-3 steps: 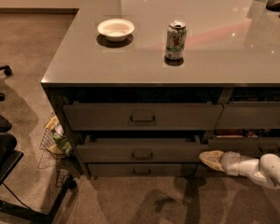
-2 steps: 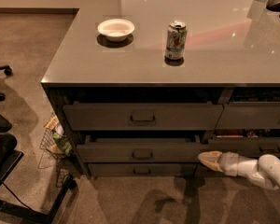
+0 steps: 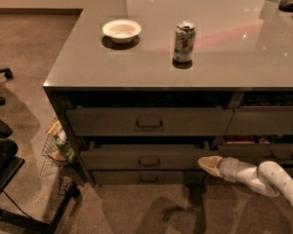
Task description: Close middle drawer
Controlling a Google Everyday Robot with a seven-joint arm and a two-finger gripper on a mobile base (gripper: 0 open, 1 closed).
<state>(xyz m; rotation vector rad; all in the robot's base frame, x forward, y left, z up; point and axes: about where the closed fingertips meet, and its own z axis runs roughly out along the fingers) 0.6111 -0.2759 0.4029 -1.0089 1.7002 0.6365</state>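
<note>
Pointing left from the lower right, the pale tan end effector point(image 3: 210, 163) lies against the right end of the wide dark grey-brown middle drawer point(image 3: 149, 157); how wide it is set cannot be told. The drawer front stands slightly forward of the slim front below it. Above, the glossy grey surface point(image 3: 88, 67) carries a white round bowl point(image 3: 121, 30) and a green-and-white drink can point(image 3: 184, 42), well apart.

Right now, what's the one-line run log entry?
middle drawer: looks slightly ajar | claw: at its front's right end, contact unclear | countertop: bowl, can
</note>
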